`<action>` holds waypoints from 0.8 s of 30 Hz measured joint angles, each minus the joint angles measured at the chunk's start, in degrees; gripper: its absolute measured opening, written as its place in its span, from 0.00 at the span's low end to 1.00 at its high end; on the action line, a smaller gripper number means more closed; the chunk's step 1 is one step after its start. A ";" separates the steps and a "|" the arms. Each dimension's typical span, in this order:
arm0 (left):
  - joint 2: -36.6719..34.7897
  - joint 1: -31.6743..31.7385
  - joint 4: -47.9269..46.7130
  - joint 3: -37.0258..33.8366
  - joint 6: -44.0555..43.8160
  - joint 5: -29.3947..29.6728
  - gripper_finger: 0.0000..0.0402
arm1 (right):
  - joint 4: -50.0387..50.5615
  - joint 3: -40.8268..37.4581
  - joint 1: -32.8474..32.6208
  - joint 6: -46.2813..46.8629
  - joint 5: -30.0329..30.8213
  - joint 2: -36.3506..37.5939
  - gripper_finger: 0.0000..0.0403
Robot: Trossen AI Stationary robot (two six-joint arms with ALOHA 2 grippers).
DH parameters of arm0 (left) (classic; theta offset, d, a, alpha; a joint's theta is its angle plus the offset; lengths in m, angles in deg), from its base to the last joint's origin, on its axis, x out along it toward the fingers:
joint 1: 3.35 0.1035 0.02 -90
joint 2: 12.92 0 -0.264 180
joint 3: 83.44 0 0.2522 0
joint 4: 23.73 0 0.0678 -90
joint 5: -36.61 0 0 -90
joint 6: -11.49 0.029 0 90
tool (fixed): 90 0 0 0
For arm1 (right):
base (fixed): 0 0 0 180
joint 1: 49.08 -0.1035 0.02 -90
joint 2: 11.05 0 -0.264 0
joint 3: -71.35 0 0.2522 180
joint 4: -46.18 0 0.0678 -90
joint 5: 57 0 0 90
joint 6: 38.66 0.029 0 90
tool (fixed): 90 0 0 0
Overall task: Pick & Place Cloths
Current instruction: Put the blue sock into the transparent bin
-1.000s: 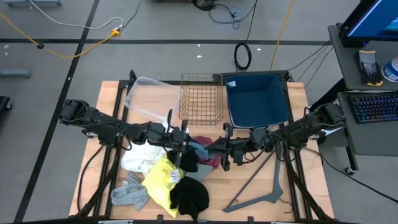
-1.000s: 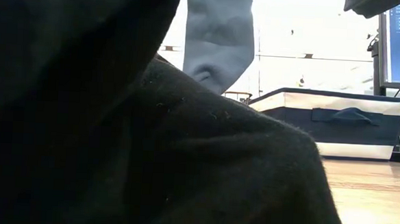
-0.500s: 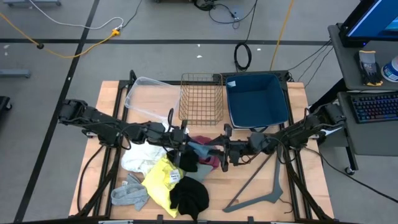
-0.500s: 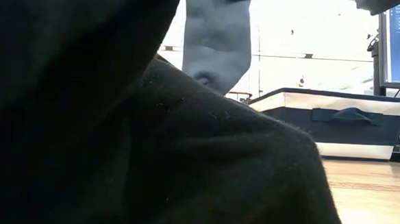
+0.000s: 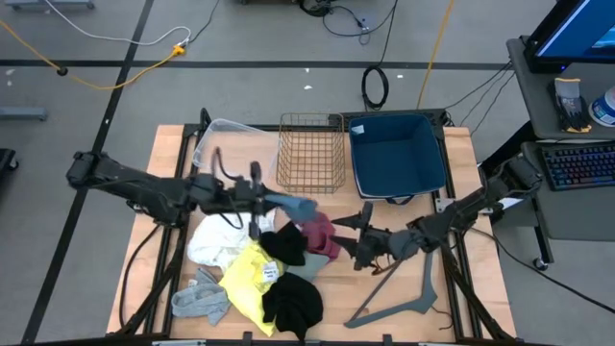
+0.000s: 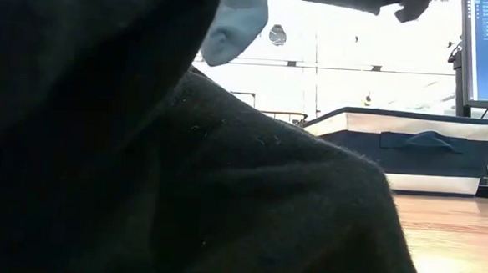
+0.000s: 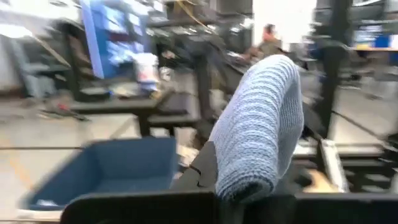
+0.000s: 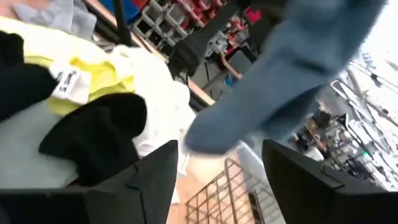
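My left gripper (image 5: 261, 198) is shut on a teal-blue knitted cloth (image 5: 291, 204), which it holds up over the pile at the table's middle. The pile holds a white cloth (image 5: 213, 240), a yellow one (image 5: 250, 276), two black ones (image 5: 284, 246) (image 5: 293, 304), a maroon one (image 5: 321, 234) and a grey one (image 5: 199, 300). My right gripper (image 5: 363, 237) stands open just right of the maroon cloth, holding nothing. In the right wrist view its fingers (image 8: 152, 180) frame the wire basket, with the blue cloth (image 8: 292, 74) above. A black cloth (image 6: 142, 173) fills most of the low view. My left gripper pinches the teal-blue cloth by one end (image 7: 245, 183) between its two fingers. The fingers lie about level, pointing toward the table's right. The cloth's free end (image 5: 306, 206) sticks out past them, drooping, and in the low view the cloth (image 6: 233, 23) hangs clear of the pile.
A clear plastic tub (image 5: 226, 144), a wire basket (image 5: 310, 152) and a dark blue bin (image 5: 397, 154) line the table's far edge. A grey clothes hanger (image 5: 404, 296) lies at the near right. A keyboard and monitor stand on a desk beyond the right edge.
My right gripper has opened, let go of the teal-blue cloth and moved down. My left gripper, still shut on the cloth, has risen and moved toward the left and far side. The cloth has risen higher above the pile.
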 joint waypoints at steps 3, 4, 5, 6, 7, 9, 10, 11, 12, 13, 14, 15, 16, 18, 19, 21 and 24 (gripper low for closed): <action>-3.20 0.16 -0.46 0.00 3.84 6.26 0.00 | 4.41 0.00 -1.23 2.27 2.40 -0.03 0.56; -4.21 0.27 -0.71 0.00 5.32 8.41 0.00 | 6.16 0.00 -1.43 3.33 2.45 0.00 0.56; -5.12 0.42 -0.81 0.00 6.71 10.41 0.00 | 7.66 0.00 -1.65 4.66 2.44 0.00 0.55; -6.02 0.78 -0.89 0.00 7.97 12.02 0.00 | 9.10 0.00 -1.82 6.10 2.44 -0.04 0.55; -6.94 1.22 -1.02 0.00 8.99 13.59 0.00 | 10.20 0.00 -1.95 7.38 2.44 -0.04 0.55; -8.72 2.33 -1.55 0.00 10.51 16.15 0.00 | 11.98 0.00 -2.18 9.85 2.45 -0.04 0.55; -9.31 2.97 -1.61 0.00 11.10 17.33 0.00 | 13.15 0.00 -2.27 11.02 2.45 -0.04 0.55; -9.91 3.74 -1.60 0.00 11.88 18.32 0.00 | 14.44 0.00 -2.39 12.23 2.45 -0.04 0.56; -10.50 4.57 -1.90 0.00 12.55 19.55 0.00 | 15.49 -0.02 -2.47 13.49 2.44 -0.04 0.56; -10.94 5.36 -1.95 0.00 13.20 20.63 0.00 | 16.49 -0.02 -2.49 14.60 2.44 -0.04 0.56; -11.29 6.21 -1.83 0.00 13.71 21.56 0.00 | 17.49 -0.02 -2.54 15.72 2.44 -0.04 0.55; -11.68 7.15 -1.89 0.00 14.37 22.50 0.00 | 18.45 -0.02 -2.65 16.99 2.44 -0.04 0.55; -11.97 8.06 -2.01 0.00 14.98 23.43 0.00 | 19.60 -0.02 -2.80 18.09 2.44 -0.04 0.55; -12.35 9.95 -2.68 0.00 15.63 24.86 0.00 | 21.61 -0.02 -2.90 20.15 2.28 -0.04 0.54; -12.43 10.94 -3.01 0.00 15.80 25.78 0.00 | 22.45 -0.02 -2.98 21.29 2.18 -0.04 0.54; -12.59 12.89 -4.47 0.00 15.92 27.71 0.00 | 23.88 -0.02 -3.08 23.66 2.13 -0.04 0.54; -12.59 15.89 -7.07 0.00 15.56 30.39 0.00 | 26.22 -0.02 -3.50 26.49 2.01 -0.04 0.54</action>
